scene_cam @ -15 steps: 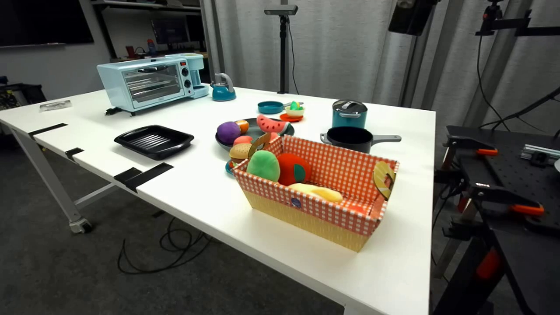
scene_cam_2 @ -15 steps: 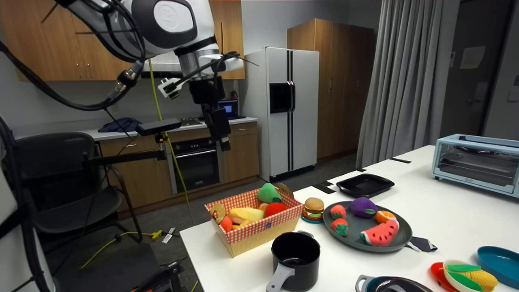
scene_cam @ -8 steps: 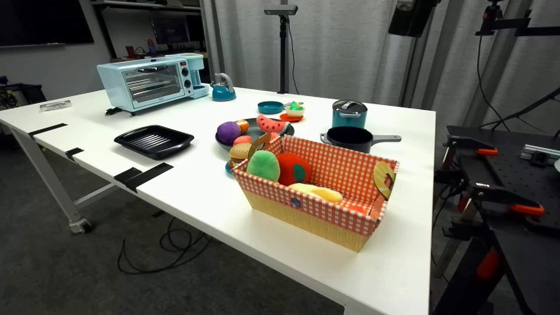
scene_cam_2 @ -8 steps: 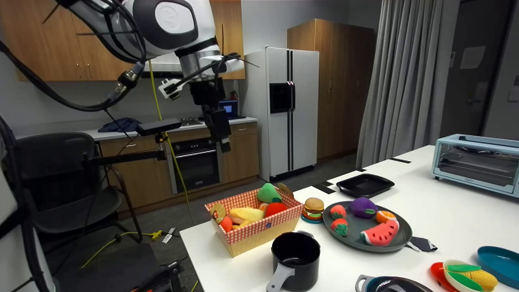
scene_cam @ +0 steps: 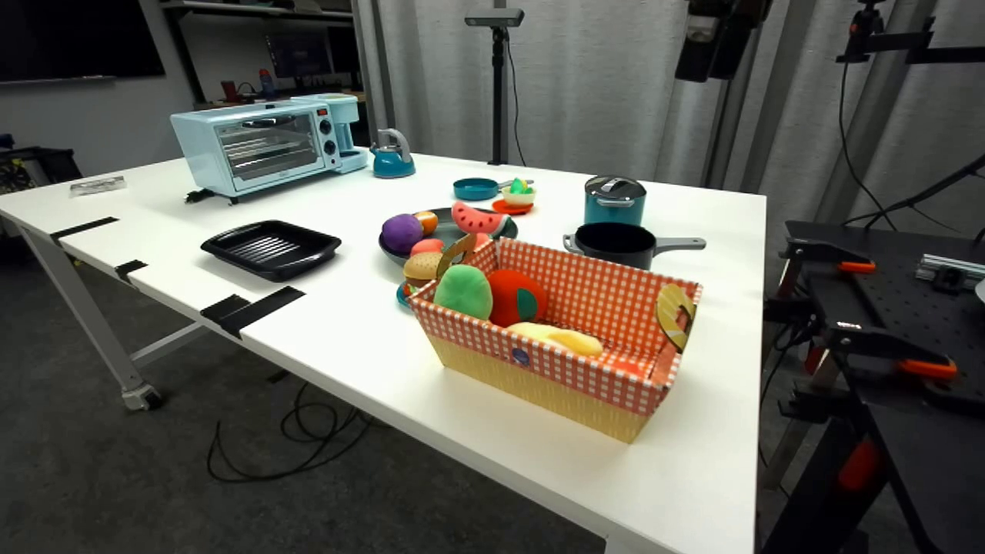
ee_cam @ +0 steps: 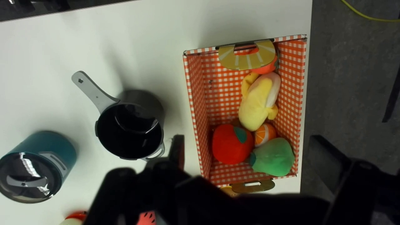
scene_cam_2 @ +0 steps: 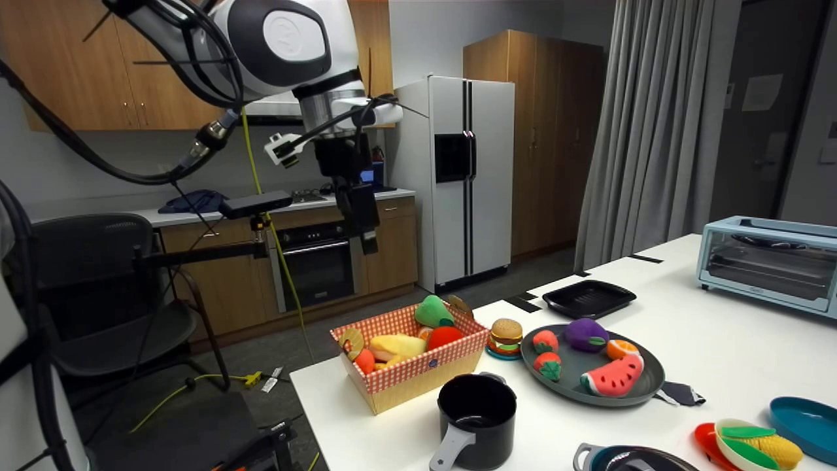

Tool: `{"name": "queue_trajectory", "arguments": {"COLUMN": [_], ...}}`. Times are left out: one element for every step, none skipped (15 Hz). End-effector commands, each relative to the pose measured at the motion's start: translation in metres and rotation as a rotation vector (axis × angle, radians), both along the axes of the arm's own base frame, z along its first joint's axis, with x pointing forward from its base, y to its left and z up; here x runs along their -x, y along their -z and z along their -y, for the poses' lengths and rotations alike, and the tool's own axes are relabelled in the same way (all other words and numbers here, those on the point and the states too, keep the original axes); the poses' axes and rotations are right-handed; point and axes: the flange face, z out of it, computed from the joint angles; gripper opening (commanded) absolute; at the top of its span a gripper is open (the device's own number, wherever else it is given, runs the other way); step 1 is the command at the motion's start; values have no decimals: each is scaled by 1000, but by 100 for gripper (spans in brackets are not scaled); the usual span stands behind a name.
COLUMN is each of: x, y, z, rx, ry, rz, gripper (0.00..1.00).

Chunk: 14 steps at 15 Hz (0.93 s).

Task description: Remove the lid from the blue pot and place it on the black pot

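Note:
The lid point(scene_cam: 616, 187) is round and dark with a grey handle and sits on the blue pot point(scene_cam: 613, 211), a teal cylinder. In the wrist view the lid point(ee_cam: 29, 176) and blue pot point(ee_cam: 53, 142) are at the lower left. The black pot point(scene_cam_2: 482, 428) is uncovered, with a long grey handle; it stands beside the blue pot in the wrist view point(ee_cam: 129, 134). My gripper point(ee_cam: 247, 137) is open and empty, its fingers wide apart high above the basket. It hangs above the table's level in both exterior views point(scene_cam: 708, 65) point(scene_cam_2: 366, 229).
A red checkered basket point(ee_cam: 195, 103) of toy fruit stands beside the black pot. A grey pan point(scene_cam_2: 582, 391) with toy fruit, a black tray point(scene_cam_2: 588, 299), a toy burger point(scene_cam_2: 506, 331), a teal pan point(scene_cam_2: 807, 425) and a light blue oven point(scene_cam_2: 771, 261) are also on the table.
The arm and gripper have moved slightly lower, and to the right in an exterior view. The gripper has turned a little, so both fingers now show. The objects on the table have not moved.

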Motion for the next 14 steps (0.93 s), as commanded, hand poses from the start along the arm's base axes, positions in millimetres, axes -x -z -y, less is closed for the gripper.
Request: {"name": "queue_trajectory", "arguments": {"x": [-12,-15,-17,-21,-24,-28,-33,-36,-41,-46,-50,-56,-61,-66], "y": [0,1,2,3,4,5,6,7,9,10,11,13,14,15], "z": [11,14,18,21,25,29,33,37,42,48,53,59,65,72], "rx": [12,15,18,22,26,30,36,40,45,48,51,54,55,56], "ry": [4,8,11,17,22,28,34,41,50,60,69,83,96,113], "rz": [10,8,8,7,5,6,3,1,-1,-2,-3,-5,-7,-12], "gripper": [100,100,100,100,100,100,100,100,100,100,100,100,100,100]}}
